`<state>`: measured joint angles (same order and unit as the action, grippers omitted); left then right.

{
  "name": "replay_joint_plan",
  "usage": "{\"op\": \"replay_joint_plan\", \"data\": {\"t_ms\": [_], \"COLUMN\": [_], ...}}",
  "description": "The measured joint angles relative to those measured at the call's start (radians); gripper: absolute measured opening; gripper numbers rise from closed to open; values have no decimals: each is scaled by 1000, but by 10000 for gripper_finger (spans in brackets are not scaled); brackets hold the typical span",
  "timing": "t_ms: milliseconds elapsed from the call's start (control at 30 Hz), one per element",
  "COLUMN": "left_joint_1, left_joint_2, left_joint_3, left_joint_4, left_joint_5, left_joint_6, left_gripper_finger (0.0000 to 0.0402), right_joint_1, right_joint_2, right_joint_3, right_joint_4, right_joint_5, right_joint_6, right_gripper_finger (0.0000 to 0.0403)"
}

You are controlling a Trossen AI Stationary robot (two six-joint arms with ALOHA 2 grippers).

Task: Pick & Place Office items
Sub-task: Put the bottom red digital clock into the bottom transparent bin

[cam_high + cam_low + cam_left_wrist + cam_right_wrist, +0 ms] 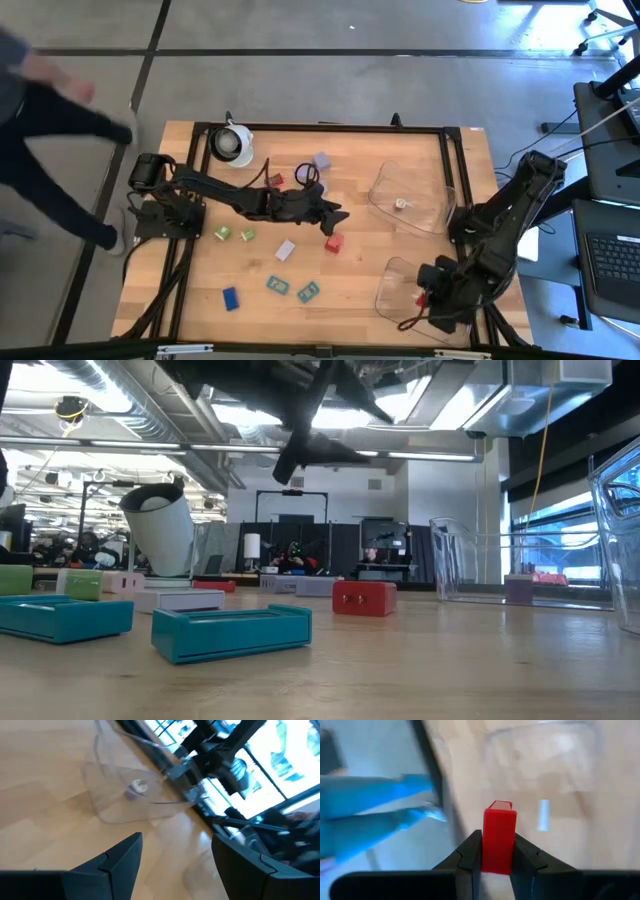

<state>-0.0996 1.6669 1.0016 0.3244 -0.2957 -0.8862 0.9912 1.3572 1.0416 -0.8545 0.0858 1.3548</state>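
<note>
A red block (498,838) is pinched upright between the right gripper (496,854)'s fingers, clear as day in the right wrist view, and from above that gripper (424,296) sits low at the right of the frame, over the nearer clear tray (400,290). Whether anything lies in that tray, hard to say: the arm covers much of it. The other clear tray (408,197), right of centre, holds one small pale piece (399,203); the left wrist view shows it (136,786) as a blurry whitish-lavender blob behind the clear wall. Left gripper (335,214) now, mid-frame, fingers spread with nothing between them, hovering well above the desk, near a second red block (333,243). Scattered to the left: a white piece (285,250), two green pieces (222,234) (247,235), two teal pieces (277,285) (307,291) and a blue block (231,298) toward the bottom. Up top, a lavender block (321,160) and a dark red piece (275,180) just above the left arm; a black clip-like thing beside the arm is too dark to make out. A white round open container stands at upper left. A person (45,120) is cut off at the left edge, blurred.
</note>
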Motion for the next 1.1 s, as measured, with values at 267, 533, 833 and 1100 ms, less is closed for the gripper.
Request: {"op": "replay_joint_plan", "data": {"t_ms": [267,533,833,1100], "left_joint_1": [-93,-157,-189,-195], "left_joint_2": [0,0,0,0], "left_joint_3": [0,0,0,0], "left_joint_4": [37,90,99,99], "left_joint_5": [-116,-228,-237,-236], "left_joint_6": [-21,-20,-18,-18], "left_gripper_finger": [236,235,235,235], "right_joint_1": [-9,-67,-127,-146], "right_joint_2": [152,251,277,277], "right_joint_3": [0,0,0,0], "right_joint_4": [-41,-40,-40,-39], "right_joint_5": [-21,-23,-23,-23], "right_joint_6": [-41,-90,-96,-162], "right_gripper_finger": [73,73,93,155]}}
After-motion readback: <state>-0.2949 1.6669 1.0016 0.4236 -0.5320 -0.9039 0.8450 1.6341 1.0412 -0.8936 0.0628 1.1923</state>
